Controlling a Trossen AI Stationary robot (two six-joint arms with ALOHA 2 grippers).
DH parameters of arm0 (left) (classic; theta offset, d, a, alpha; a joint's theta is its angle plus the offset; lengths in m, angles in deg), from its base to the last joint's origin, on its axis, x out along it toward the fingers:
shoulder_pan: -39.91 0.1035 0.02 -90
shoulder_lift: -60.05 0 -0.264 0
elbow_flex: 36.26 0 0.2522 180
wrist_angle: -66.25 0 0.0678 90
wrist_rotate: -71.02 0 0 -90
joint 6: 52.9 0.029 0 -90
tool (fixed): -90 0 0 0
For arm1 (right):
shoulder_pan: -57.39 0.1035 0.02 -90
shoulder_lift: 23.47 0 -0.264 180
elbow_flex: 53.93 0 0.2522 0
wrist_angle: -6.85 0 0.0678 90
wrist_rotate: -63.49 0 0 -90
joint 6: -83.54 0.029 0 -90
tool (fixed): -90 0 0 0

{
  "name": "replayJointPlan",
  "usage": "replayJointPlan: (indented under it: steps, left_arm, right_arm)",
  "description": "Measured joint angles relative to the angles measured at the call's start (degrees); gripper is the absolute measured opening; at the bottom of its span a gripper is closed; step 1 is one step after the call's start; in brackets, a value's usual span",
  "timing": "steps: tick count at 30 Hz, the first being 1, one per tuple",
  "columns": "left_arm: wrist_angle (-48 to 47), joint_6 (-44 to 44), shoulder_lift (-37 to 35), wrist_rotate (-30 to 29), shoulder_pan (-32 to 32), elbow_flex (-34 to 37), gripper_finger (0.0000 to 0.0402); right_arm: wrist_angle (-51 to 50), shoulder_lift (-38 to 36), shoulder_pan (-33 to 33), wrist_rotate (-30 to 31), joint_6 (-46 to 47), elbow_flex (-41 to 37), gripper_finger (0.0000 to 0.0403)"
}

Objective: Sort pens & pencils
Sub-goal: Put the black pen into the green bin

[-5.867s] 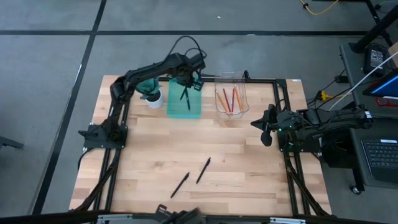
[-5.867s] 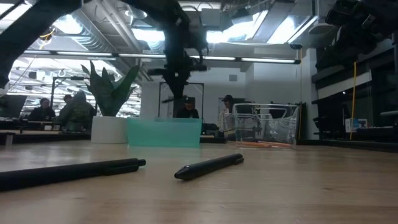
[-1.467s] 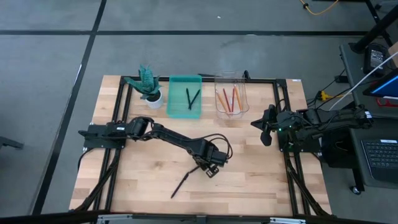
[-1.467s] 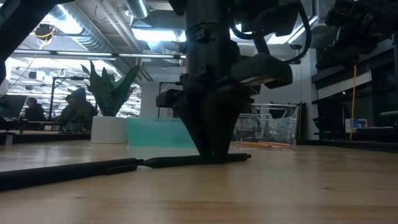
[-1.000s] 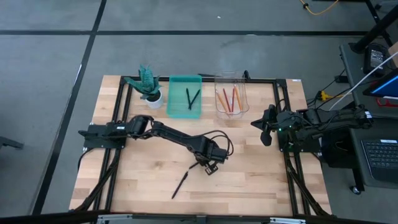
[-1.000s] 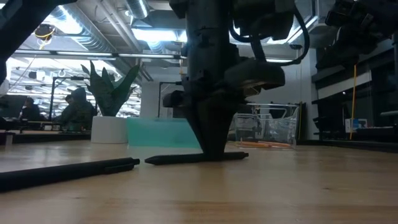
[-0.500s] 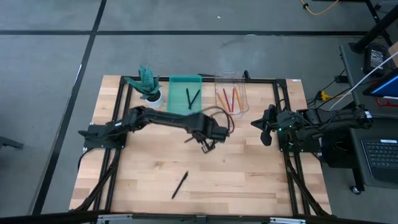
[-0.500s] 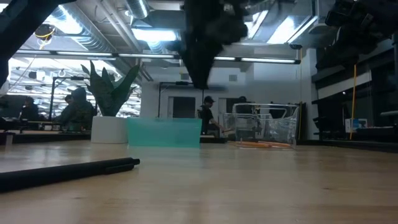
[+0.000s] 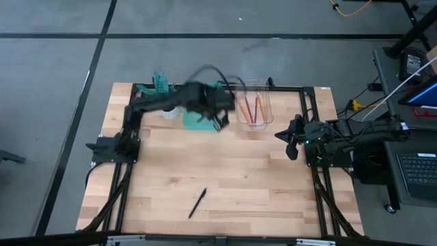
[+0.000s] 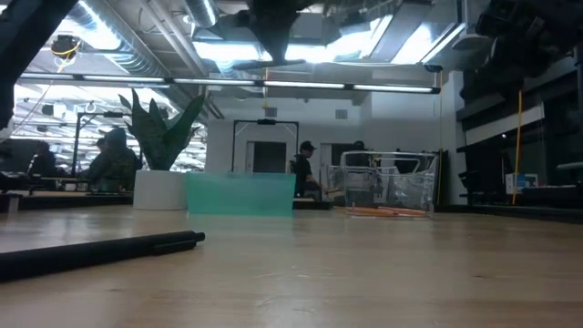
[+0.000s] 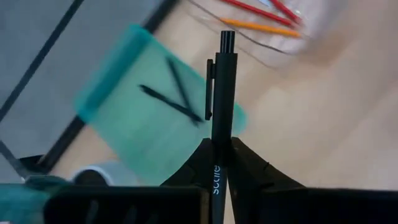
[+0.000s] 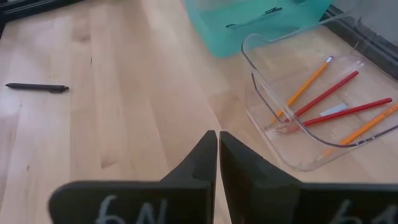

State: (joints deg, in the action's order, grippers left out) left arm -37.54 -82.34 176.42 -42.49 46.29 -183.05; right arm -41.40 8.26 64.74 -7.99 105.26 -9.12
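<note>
My left gripper [image 9: 218, 121] hangs high over the teal tray [image 9: 193, 123], shut on a black pen [image 11: 222, 87]. Two more black pens [image 11: 171, 99] lie in that tray. Another black pen [image 9: 198, 203] lies flat on the table near the front edge. Orange and red pencils [image 9: 252, 108] lie in the clear tray [image 9: 265, 102] to the right of the teal one. At the table's right edge my right gripper [image 9: 292, 142] waits, shut, with nothing in it. My left gripper pinches the black pen's barrel [image 11: 217, 158] between its two fingertips [image 11: 245, 162]. The fingers slant down from above. The pen's clip end [image 11: 211, 81] sticks out past them. The pen is lifted clear, above the teal tray.
A small potted plant in a white pot [image 9: 164, 96] stands left of the teal tray at the far edge. A black metal frame [image 9: 311, 123] borders the table's sides. Bare wood [image 9: 259, 178] spreads across the middle and near right.
My left gripper has risen from the middle of the table with the pen, lifting it clear, and has swung toward the far edge until it is over the teal tray. The other pen near the front edge has stayed put.
</note>
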Motion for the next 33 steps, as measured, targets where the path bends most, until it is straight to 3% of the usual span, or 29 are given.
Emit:
replayJointPlan:
  steps: [6, 11, 17, 25, 33]
  left_arm:
    - [0.1, 3.9, -1.8, 2.4, 10.8, 0.0, 0.0017]
    - [1.9, 8.3, -1.6, 10.7, 20.4, 0.0, 0.0017]
    - [6.7, 3.5, -1.4, 14.3, 28.4, 1.8, 0.0017]
    - [10.7, -9.3, -1.2, 14.4, 31.8, 10.0, 0.0018]
    - [24.3, -6.0, -1.2, 18.8, 31.3, 21.0, 0.0017]
  right_arm:
    - [1.0, 0.0, 0.0, 0.0, -1.4, 0.0, 0.0021]
    - [1.0, 0.0, 0.0, 0.0, -1.3, 0.0, 0.0021]
    - [1.0, 0.0, 0.0, 0.0, -1.3, 0.0, 0.0021]
    - [1.0, 0.0, 0.0, 0.0, -1.4, 0.0, 0.0021]
    - [1.0, 0.0, 0.0, 0.0, -2.6, 0.0, 0.0021]
